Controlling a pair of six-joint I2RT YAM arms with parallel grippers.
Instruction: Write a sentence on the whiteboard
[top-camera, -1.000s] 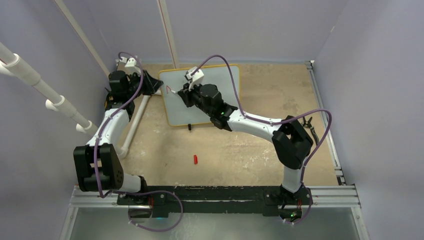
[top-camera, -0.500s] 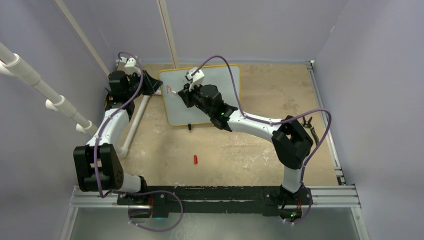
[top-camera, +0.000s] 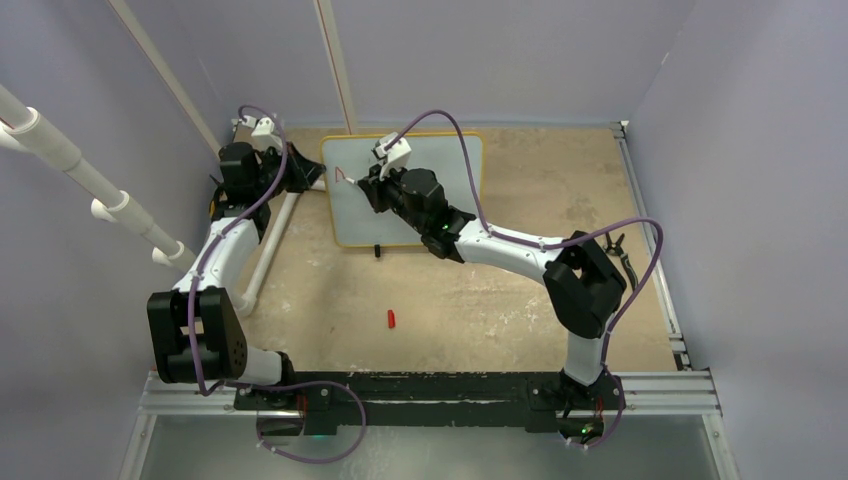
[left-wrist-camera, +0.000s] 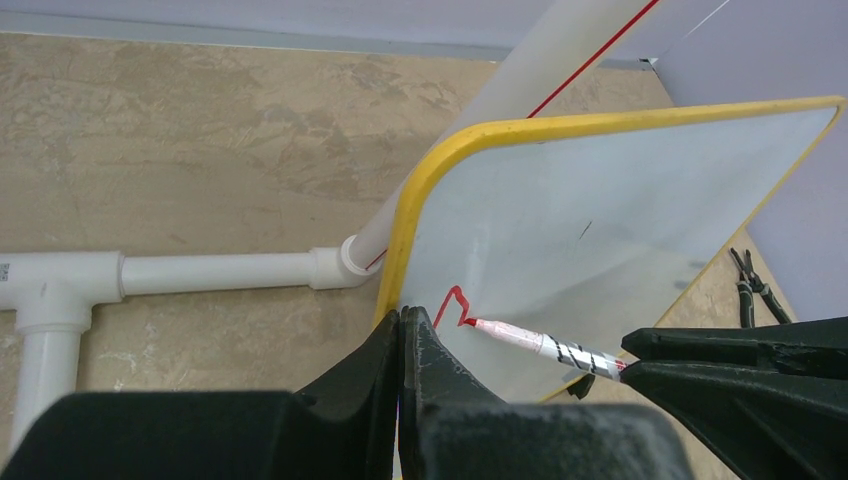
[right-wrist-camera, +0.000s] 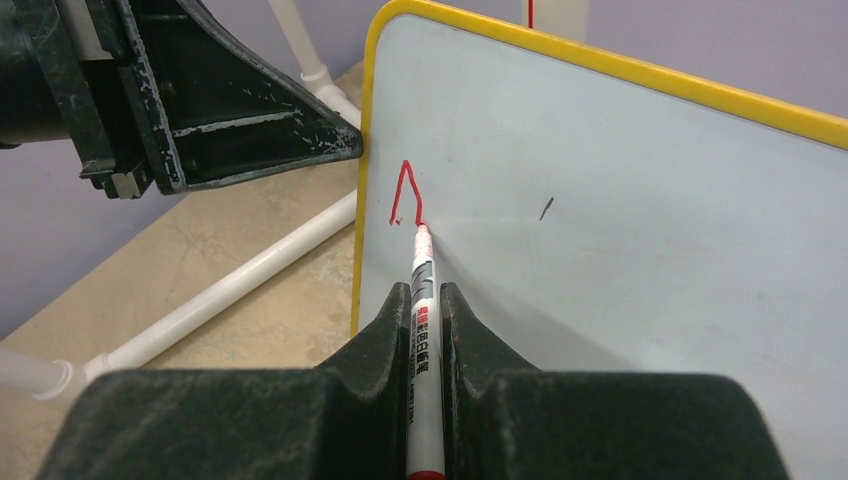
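Whiteboard (top-camera: 352, 220) stands propped at twelve o'clock on the worktop (top-camera: 520, 280), with only the sentence's first red stroke (right-wrist-camera: 399, 190) near its nine o'clock edge. The right gripper (right-wrist-camera: 425, 300) clamps the marker (right-wrist-camera: 422, 270), tip touching the board. The left gripper (left-wrist-camera: 400, 330), closed on nothing, abuts the frame, likely bracing it.

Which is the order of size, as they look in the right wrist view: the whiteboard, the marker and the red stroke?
1. whiteboard, by far the largest.
2. marker; it is nearest the camera, which enlarges it.
3. red stroke, clearly the smallest.
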